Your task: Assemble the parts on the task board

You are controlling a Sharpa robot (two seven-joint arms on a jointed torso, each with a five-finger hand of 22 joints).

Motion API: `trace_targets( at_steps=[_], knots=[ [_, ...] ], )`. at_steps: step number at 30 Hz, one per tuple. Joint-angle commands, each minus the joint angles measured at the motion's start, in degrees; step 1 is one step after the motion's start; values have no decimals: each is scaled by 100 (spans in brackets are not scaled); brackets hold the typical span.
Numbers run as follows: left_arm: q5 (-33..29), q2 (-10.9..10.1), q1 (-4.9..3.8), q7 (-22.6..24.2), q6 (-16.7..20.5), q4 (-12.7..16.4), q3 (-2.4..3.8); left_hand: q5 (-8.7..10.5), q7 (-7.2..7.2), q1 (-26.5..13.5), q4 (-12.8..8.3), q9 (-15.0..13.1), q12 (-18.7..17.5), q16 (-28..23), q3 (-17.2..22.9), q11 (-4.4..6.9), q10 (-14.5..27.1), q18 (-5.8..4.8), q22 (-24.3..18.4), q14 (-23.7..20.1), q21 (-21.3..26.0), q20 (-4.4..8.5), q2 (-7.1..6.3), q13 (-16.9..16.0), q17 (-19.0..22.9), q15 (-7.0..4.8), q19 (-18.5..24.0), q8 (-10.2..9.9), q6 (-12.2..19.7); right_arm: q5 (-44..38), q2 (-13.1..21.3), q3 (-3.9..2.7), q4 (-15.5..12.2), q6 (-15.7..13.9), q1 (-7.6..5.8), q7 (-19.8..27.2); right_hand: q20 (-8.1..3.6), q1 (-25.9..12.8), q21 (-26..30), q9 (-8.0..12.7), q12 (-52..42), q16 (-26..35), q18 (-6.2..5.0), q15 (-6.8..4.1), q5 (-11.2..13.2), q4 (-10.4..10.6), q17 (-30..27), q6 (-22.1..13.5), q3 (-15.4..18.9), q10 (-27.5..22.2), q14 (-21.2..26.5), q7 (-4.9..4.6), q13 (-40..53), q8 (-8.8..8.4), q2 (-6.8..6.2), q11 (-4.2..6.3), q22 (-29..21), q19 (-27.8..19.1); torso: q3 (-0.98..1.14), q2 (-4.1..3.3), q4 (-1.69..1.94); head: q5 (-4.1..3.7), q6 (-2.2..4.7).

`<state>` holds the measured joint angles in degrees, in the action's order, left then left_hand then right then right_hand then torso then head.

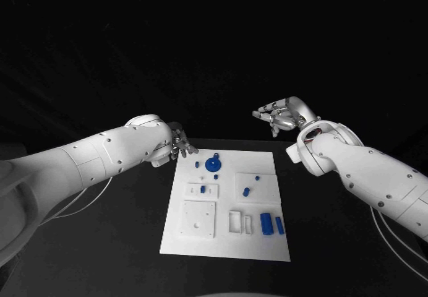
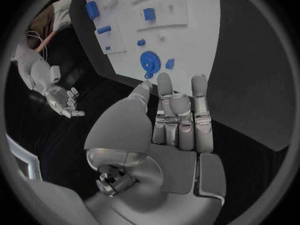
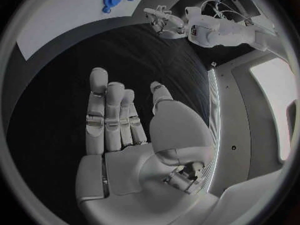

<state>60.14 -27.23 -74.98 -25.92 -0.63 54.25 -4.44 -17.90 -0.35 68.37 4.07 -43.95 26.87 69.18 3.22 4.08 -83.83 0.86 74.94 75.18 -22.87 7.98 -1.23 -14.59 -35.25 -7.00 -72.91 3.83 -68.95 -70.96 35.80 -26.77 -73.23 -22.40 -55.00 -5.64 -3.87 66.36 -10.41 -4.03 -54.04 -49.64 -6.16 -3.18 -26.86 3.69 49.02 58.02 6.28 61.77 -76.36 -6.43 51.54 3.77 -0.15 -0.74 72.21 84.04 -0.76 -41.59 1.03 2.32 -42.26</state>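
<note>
Head view alone shows the task board (image 1: 268, 247) whole; each robot hand, left (image 2: 178, 120) and right (image 3: 122, 120), empty, fingers curled

- Bare counter (image 1: 107, 247) flanks the task board (image 1: 223, 244) on both sides.
- Blue parts (image 1: 214, 164) crowd the board's far end, near the left hand (image 1: 179, 147).

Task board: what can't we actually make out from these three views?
- Head view: the small blue parts on the task board are too small to tell shape or seating.
- Left wrist view: left hand covers the board's near edge.
- Right wrist view: board cut off by the circle's rim.
</note>
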Motion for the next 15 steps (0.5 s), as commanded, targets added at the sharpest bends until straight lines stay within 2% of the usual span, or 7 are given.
trace_targets(
  at_steps=[1, 3, 8, 13, 15],
  knots=[
    [-143, 76, -41, 266, -424, -155, 4, 170, 29, -20, -42, 190, -32, -25, -53, -27, -265, 0, 49, 4, 40, -4, 61, -22, 23, 13, -57, -11, 32, 4, 5, -1, -28, 14, 4, 25, -6, 34, 1, 5, -28, -22, -108, 31, -25, -44, -3, -69, -9, -12, -2, -10, -1, -17, 17, -25, -12, 185, -19, -63, -47, 26, 69],
    [-155, 134, -64, 269, -476, -280, 6, 461, 61, -87, -3, 308, -48, -29, -115, -45, -263, 5, 58, 3, 59, -13, 69, -31, 29, 25, -65, -15, 88, 7, 20, -2, -45, 4, 4, 24, -5, 29, 1, 4, -27, -22, -110, 32, -21, -47, -4, -77, -6, -12, -3, -11, -2, -15, 15, -27, -13, 186, -21, -86, -53, 38, 81],
    [-133, 306, -94, 272, -614, -649, 8, 485, 117, -98, 20, 751, -112, -41, -179, -76, -258, 28, 86, -5, 113, -40, 101, -62, 47, 48, -84, -9, 185, 7, 52, -4, -121, -22, 3, 22, 0, 27, 4, 2, -23, -17, -112, 36, -6, -56, -7, -82, 3, -14, 0, -14, -6, -15, 6, -29, -16, 182, -28, -141, -66, 59, 92],
    [-117, 451, -95, 276, -801, -950, -14, 555, 154, -177, 73, 941, -155, -38, -226, -98, -249, 32, 94, -36, 146, -56, 68, -87, 49, 67, -77, -9, 241, 5, 79, -7, -190, -29, -6, 10, 6, 17, 16, 1, -12, -3, -115, 42, -8, -63, -15, -96, 21, -23, 14, -18, -14, -14, -6, -33, -27, 174, -46, -200, -76, 63, 110],
    [-86, 482, -89, 275, -890, -1012, -32, 734, 169, -235, 129, 976, -177, -40, -230, -108, -240, 33, 94, -57, 157, -64, 35, -90, 51, 76, -66, -9, 255, 5, 91, -8, -208, -37, -15, 10, 14, 16, 52, 1, 13, 34, -116, 47, -8, -68, -42, -107, 36, -29, 24, -21, -39, -14, 0, -37, -65, 165, -60, -220, -81, 59, 117]
  ],
)
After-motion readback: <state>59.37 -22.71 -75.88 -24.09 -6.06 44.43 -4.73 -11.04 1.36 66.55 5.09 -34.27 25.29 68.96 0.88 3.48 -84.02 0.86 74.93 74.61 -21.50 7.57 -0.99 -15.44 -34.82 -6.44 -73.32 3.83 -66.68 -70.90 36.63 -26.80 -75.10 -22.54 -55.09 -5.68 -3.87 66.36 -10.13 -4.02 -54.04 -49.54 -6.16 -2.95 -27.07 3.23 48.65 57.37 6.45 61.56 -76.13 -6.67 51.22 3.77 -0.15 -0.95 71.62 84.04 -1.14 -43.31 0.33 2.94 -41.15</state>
